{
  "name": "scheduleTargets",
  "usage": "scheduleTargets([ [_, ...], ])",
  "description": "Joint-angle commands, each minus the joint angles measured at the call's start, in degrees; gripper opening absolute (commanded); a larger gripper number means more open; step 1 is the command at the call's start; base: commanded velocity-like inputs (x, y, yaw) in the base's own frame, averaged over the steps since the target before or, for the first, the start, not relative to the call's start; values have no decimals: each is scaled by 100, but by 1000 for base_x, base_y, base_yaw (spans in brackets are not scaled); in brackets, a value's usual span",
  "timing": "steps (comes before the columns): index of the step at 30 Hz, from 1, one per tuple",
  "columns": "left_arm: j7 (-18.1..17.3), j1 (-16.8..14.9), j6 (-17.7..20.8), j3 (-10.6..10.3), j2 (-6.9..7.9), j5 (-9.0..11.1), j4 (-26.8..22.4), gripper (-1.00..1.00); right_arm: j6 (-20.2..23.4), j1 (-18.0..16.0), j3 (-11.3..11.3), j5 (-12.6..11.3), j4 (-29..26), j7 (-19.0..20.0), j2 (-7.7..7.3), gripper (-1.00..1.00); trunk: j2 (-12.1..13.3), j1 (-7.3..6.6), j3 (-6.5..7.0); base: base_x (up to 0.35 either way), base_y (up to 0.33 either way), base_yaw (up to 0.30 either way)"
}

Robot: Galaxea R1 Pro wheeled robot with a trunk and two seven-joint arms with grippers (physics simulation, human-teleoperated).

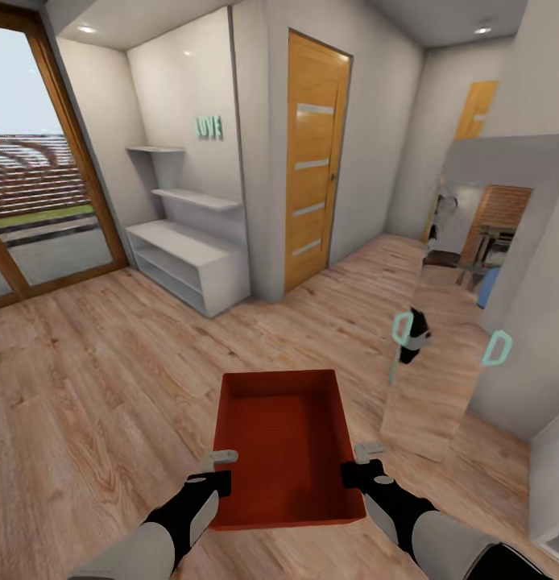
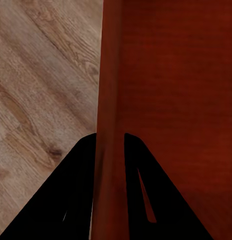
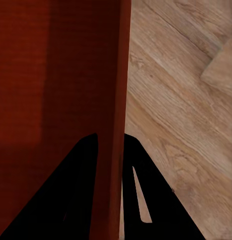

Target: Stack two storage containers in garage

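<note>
I hold one orange-red storage container (image 1: 283,447) in front of me above the light wood-plank floor (image 1: 102,387), carried level with its open top up. My left gripper (image 1: 217,470) is shut on its left wall, and my right gripper (image 1: 358,463) is shut on its right wall. In the left wrist view the black fingers (image 2: 78,190) straddle the container wall (image 2: 109,100). The right wrist view shows the same grip, with the fingers (image 3: 80,190) on either side of the wall (image 3: 118,100). The tray looks empty inside.
A wooden door (image 1: 313,161) stands ahead in a white wall, with white shelves (image 1: 187,258) to its left. Wood-framed glass doors (image 1: 38,177) are at far left. A mirror panel (image 1: 465,298) leans at right, reflecting brick. A hallway runs past it to another wooden door (image 1: 475,109).
</note>
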Motion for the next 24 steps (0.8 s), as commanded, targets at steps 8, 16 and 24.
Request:
scheduleTargets([
  [8, 52, 0, 39, -28, 63, -132, -33, -100, -29, -7, -68, -77, 87, -54, -5, -100, -4, 4, -5, 323, 0, 0],
  [16, 52, 0, 38, -28, 63, -132, -33, -100, -29, -7, -68, -77, 87, -54, -6, -100, -4, 4, -5, 323, 0, 0],
  [24, 52, 0, 40, -28, 63, -132, -33, -100, -29, -7, -68, -77, 87, -54, -4, -100, -4, 4, -5, 323, 0, 0],
])
